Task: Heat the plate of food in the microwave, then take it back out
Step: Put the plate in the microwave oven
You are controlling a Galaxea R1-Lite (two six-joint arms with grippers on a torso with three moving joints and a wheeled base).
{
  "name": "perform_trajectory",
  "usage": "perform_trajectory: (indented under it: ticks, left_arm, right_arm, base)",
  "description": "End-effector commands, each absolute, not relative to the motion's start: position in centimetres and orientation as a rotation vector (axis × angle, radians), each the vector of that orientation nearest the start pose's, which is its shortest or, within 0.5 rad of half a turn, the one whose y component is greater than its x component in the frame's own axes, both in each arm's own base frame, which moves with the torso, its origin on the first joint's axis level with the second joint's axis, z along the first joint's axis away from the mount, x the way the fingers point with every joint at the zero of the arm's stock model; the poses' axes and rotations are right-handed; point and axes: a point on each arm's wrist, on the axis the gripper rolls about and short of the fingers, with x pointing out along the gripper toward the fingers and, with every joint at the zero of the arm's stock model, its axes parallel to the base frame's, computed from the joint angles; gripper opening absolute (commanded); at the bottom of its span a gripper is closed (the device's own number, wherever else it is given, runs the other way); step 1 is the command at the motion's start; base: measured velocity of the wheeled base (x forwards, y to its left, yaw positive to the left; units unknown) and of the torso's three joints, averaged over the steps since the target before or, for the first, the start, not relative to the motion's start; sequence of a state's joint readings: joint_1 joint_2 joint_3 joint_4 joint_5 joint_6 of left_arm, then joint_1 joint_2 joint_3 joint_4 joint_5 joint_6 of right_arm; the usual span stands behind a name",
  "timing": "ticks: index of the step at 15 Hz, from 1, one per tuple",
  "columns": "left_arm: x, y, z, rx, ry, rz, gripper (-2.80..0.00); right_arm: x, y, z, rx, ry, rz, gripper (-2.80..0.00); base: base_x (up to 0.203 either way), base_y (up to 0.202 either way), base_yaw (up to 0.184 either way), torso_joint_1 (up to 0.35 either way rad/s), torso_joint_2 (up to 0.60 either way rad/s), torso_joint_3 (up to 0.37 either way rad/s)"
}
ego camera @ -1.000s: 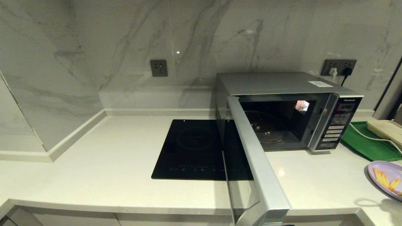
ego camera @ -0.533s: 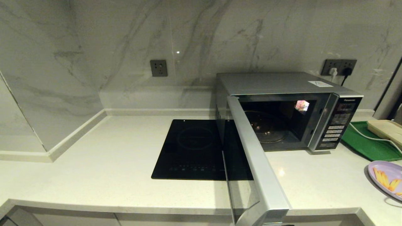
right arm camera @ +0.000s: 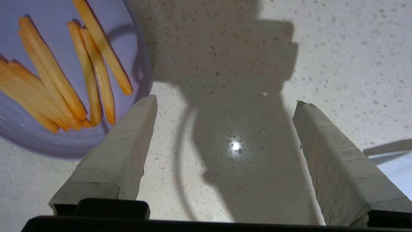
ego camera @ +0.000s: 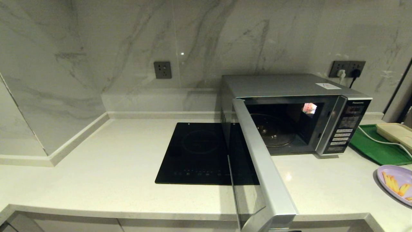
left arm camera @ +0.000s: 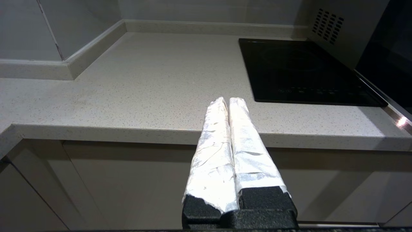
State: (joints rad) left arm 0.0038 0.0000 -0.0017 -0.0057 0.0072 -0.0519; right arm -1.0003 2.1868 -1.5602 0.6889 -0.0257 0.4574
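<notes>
— Right gripper [right arm camera: 225,103]?
— Spread wide, empty, over speckled white countertop [right arm camera: 322,48], beside round lavender plate of orange fries [right arm camera: 58,80].
— Left gripper [left arm camera: 228,101]?
— Pressed shut, holding nothing, parked before counter edge.
— Farther out?
— Silver-grey boxy microwave [ego camera: 289,87], door [ego camera: 257,161] swung open, beside flat black cooktop [ego camera: 196,151].
</notes>
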Motion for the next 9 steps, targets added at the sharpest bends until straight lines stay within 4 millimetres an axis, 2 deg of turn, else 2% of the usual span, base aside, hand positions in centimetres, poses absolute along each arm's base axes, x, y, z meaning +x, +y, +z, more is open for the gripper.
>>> perform_trajectory:
  ticks: [1,6,9]
  left_arm:
    - [-2.3,0.0,7.7,-0.052,-0.008,0.012,-2.8]
    - [-2.3,0.0,7.7,-0.052,-0.008,0.011,-2.8]
    - [-2.3,0.0,7.7,-0.052,-0.008,0.012,-2.8]
  right_arm:
    - [21.9,-32.9,8.8,1.006,1.051,-1.147,0.0]
    - [23.6,-33.0,7.2,0.981,1.055,-1.129,0.0]
    - [24.1,-32.9,6.9,0.963,1.049,-1.128,0.0]
  base:
    - [0.0,0.0,0.0,0.0,0.0,0.0]
    - [0.0,0.0,0.0,0.0,0.0,0.0]
    - [0.0,0.0,0.0,0.0,0.0,0.0]
